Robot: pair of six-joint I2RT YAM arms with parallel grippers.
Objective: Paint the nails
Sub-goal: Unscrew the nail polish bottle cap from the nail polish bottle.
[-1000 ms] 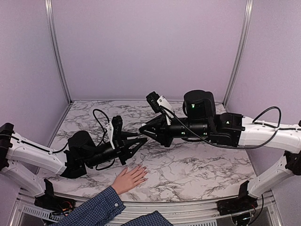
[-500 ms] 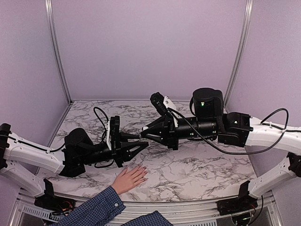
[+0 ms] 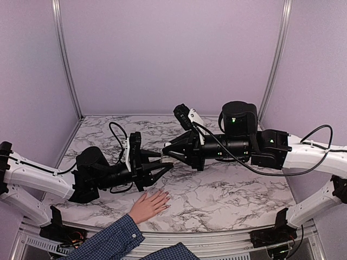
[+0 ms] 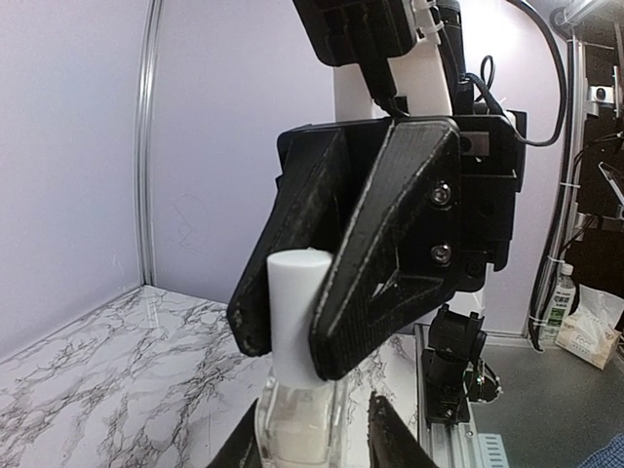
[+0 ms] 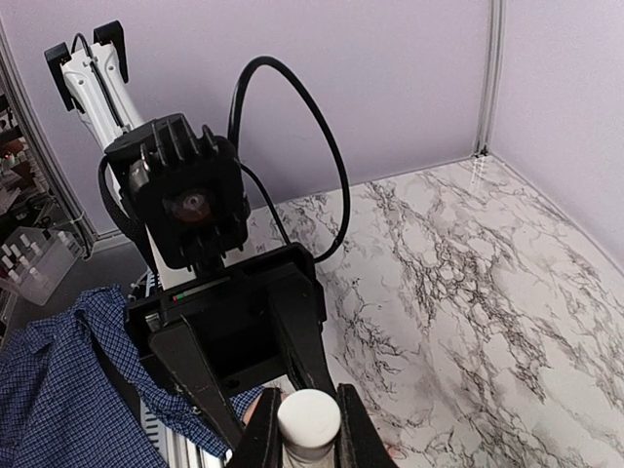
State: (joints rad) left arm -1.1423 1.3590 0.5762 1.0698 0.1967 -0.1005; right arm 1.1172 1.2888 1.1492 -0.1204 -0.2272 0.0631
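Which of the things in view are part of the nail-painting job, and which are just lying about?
Job: nails on the human hand; glass polish bottle in the left gripper; its white cap, pinched by the right gripper.
Lying about, off to the side: water bottle; tissue pack; clear plastic rack.

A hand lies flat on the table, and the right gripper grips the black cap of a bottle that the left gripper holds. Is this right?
No: the cap is white, not black; the left wrist view shows it. The rest stands: the hand lies flat on the table, and the right gripper grips the cap of the bottle the left gripper holds.
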